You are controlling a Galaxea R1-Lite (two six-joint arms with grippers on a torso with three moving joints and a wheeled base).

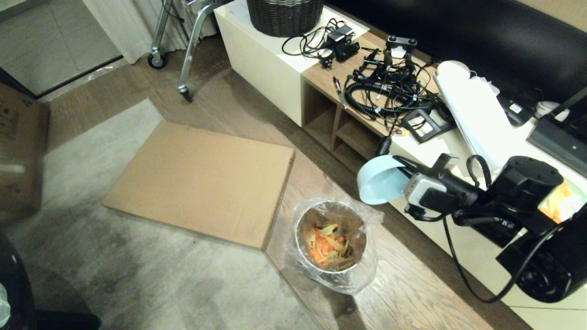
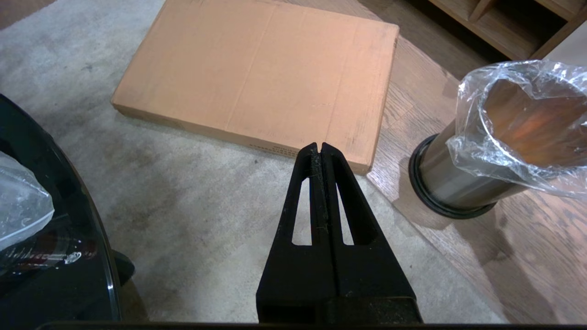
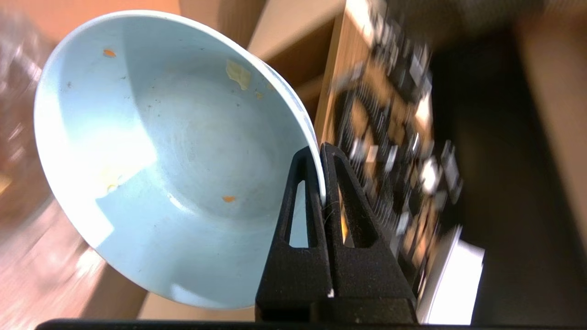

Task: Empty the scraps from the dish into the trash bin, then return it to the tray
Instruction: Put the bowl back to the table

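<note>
My right gripper (image 1: 404, 170) is shut on the rim of the pale blue dish (image 1: 379, 182) and holds it tilted on its side in the air, up and to the right of the trash bin (image 1: 331, 240). In the right wrist view one finger of the gripper (image 3: 316, 153) is inside the dish (image 3: 160, 160) and one outside; only a few small bits (image 3: 228, 199) stick to its wall. Orange and yellow scraps (image 1: 328, 245) lie in the lined steel bin (image 2: 458, 183). The left gripper (image 2: 319, 147) hangs shut and empty over the carpet. My right arm hides the tray.
A flat cardboard box (image 1: 202, 181) lies on the floor left of the bin. The low cabinet (image 1: 458, 247) carries tangled cables (image 1: 390, 87), a dark woven basket (image 1: 284, 16) and a plate with orange pieces (image 1: 562, 201). A black glass table (image 2: 55, 229) stands near the left gripper.
</note>
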